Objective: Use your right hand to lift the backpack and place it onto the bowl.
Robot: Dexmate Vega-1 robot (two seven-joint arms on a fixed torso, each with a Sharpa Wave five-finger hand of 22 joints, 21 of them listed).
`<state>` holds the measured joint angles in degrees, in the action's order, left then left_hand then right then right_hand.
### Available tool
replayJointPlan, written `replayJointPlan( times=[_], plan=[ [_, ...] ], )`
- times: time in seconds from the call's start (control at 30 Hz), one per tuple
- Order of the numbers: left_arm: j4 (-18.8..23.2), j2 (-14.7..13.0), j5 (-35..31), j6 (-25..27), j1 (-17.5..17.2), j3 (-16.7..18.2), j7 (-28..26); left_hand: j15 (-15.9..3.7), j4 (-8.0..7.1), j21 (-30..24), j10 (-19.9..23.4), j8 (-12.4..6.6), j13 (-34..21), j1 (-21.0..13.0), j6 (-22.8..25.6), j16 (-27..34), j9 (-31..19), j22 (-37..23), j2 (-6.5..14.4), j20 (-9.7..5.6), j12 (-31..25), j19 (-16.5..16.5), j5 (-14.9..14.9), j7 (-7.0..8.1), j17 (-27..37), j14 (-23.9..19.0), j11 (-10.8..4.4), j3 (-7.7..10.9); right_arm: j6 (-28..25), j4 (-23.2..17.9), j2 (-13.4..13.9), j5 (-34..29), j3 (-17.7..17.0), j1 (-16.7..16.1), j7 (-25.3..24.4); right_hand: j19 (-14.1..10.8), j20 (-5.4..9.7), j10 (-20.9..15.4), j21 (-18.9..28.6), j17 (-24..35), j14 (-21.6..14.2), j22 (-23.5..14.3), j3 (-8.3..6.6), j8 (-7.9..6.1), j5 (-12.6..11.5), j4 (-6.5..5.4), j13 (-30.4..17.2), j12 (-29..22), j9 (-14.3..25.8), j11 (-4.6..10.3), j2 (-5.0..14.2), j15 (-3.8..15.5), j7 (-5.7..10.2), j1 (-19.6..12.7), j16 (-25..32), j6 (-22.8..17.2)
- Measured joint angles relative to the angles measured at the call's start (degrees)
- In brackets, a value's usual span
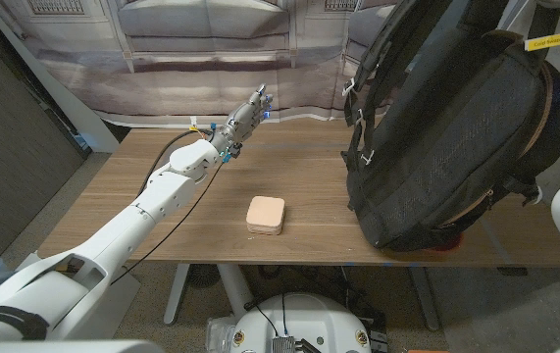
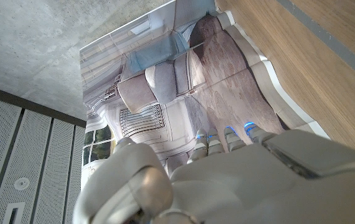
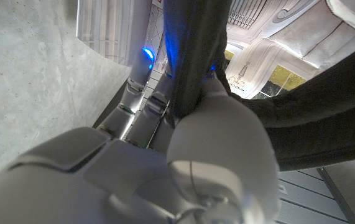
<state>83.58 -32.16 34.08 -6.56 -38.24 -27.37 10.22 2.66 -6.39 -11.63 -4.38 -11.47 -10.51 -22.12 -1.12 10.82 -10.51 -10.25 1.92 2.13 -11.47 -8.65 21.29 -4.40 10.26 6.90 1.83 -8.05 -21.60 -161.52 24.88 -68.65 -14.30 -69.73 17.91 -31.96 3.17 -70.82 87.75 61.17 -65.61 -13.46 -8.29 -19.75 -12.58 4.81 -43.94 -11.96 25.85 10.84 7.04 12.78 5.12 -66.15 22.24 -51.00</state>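
Note:
The black backpack (image 1: 456,127) hangs upright over the table's right side, its bottom at or just above the tabletop. A thin reddish edge (image 1: 443,249) peeks out under its bottom; I cannot tell whether that is the bowl. In the right wrist view my right hand (image 3: 183,143) grips a black strap (image 3: 189,56) of the backpack, with the fingers wrapped around it. My left hand (image 1: 243,120) is stretched out over the far middle of the table, well left of the backpack, its fingers (image 2: 227,138) straight and holding nothing.
A small beige square block (image 1: 266,214) lies on the wooden table (image 1: 162,196) near the front middle, left of the backpack. A printed backdrop (image 1: 211,39) hangs behind the table. The backpack's loose straps (image 1: 363,118) dangle on its left side.

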Motion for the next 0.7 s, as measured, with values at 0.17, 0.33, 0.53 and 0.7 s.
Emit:
replayJointPlan(
  times=[0.17,0.33,0.53,0.7],
  plan=[
    [-0.1,0.1,-0.1,0.4,0.2,-0.2,0.1,0.0,0.0,0.0,0.0,0.0,0.0,0.0,0.0,0.0,0.0,0.0,0.0,0.0,0.0,0.0,0.0,0.0,0.0,0.0,0.0,0.0,0.0,0.3,-1.8,0.6,-2.0,-1.4,-0.5,0.4,-0.41,0.1,0.0,-0.1,0.0,0.0,0.0,0.04,0.0,0.0,0.0,0.0,0.0,0.1,0.0,0.0,0.0,0.0,-0.2,0.0],
    [-0.1,0.1,-0.3,0.7,0.2,-0.3,0.0,0.0,-0.02,0.0,0.0,0.0,0.0,0.0,0.0,0.0,0.0,0.0,0.0,0.0,0.0,0.0,0.0,0.0,0.0,0.0,0.0,-0.02,-0.1,1.1,-2.9,1.5,-3.4,-2.7,-1.3,0.4,-0.41,0.1,0.0,0.0,0.0,0.0,0.24,0.2,0.0,-0.24,0.0,0.0,0.1,0.1,0.0,0.0,0.01,0.0,-0.2,0.0],
    [0.0,0.1,-0.4,0.9,0.2,-0.3,-0.2,0.0,-0.16,0.0,0.0,0.0,0.0,0.0,0.0,0.0,0.0,0.0,0.0,0.01,0.0,0.0,0.0,0.0,0.0,0.0,0.0,-0.16,-0.1,1.8,-3.8,2.6,-4.6,-4.2,-2.4,0.4,-0.41,0.1,0.0,0.0,0.0,0.0,0.24,0.29,0.0,-0.24,0.0,0.0,0.1,0.1,0.0,0.0,0.01,0.0,-0.2,0.0],
    [0.3,0.0,-0.5,1.1,0.1,-0.3,-0.5,0.0,-0.16,0.0,0.0,0.0,0.0,0.0,0.0,0.0,0.0,0.0,0.0,0.01,0.0,0.0,0.0,0.0,0.0,0.0,-0.01,-0.16,-0.1,2.9,-4.6,4.3,-5.8,-5.8,-4.0,0.4,-0.41,0.1,0.0,0.0,0.0,0.0,0.24,0.42,0.0,-0.24,0.1,0.0,0.1,0.09,-0.01,0.0,0.01,0.0,-0.2,0.0]
  ],
)
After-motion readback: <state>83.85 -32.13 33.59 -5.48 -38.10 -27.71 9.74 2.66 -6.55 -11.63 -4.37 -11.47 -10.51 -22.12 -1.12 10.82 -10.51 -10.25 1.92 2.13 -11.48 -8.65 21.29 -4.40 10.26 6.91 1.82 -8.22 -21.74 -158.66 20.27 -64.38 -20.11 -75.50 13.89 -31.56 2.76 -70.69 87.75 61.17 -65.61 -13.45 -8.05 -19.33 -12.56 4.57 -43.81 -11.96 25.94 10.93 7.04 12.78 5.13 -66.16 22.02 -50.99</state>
